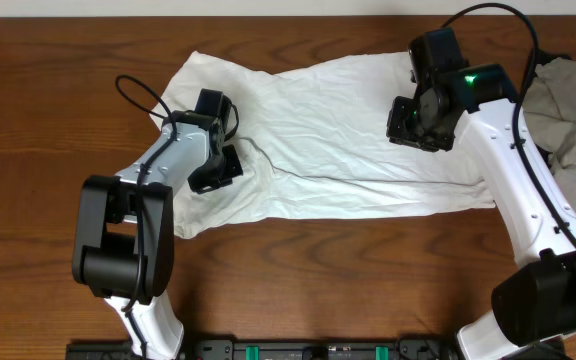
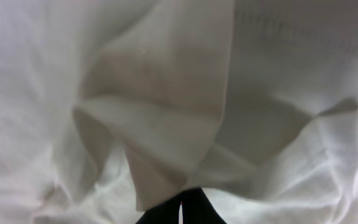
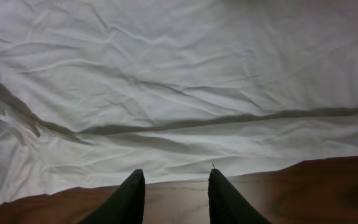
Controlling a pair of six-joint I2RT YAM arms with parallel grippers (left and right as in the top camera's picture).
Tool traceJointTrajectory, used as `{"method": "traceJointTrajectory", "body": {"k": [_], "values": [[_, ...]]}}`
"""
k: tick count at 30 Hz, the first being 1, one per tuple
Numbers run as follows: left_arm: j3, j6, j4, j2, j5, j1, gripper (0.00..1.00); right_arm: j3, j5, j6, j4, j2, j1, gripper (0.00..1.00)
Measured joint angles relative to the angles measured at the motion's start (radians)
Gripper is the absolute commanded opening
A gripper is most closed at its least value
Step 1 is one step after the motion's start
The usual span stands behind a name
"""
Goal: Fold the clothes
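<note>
Shirt (image 1: 348, 140) lies spread across the desk (image 1: 48, 120) centre, from 9 to 3 o'clock. Left tool (image 2: 180, 211), together, pinches a fold at 9. Right tool (image 3: 174, 179), apart, hovers at the edge near 2. Best to grip that edge firmly, then lift both sides evenly, keeping the cloth taut.

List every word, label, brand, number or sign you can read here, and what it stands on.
None can be read.
The white T-shirt shows plain cloth in every view; faint grey streaks in it in the left wrist view are too blurred to read.
No legible label on the left arm or right arm.
</note>
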Motion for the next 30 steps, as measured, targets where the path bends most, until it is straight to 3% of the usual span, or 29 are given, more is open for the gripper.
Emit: {"method": "traceJointTrajectory", "body": {"k": [18, 24, 26, 30], "values": [[0.0, 0.066, 0.29, 0.0, -0.174, 0.024, 0.07, 0.0, 0.0, -0.007, -0.008, 0.0, 0.0, 0.32], [0.012, 0.08, 0.241, -0.003, -0.187, 0.028, 0.07, 0.0, 0.0, -0.025, -0.036, 0.0, 0.0, 0.18], [0.013, 0.083, 0.203, -0.018, -0.188, 0.029, 0.07, 0.0, 0.001, -0.028, -0.043, 0.0, 0.0, 0.18], [0.013, 0.085, 0.082, -0.142, -0.19, 0.034, 0.17, 0.0, 0.0, -0.029, -0.064, 0.0, 0.0, 0.22]]}}
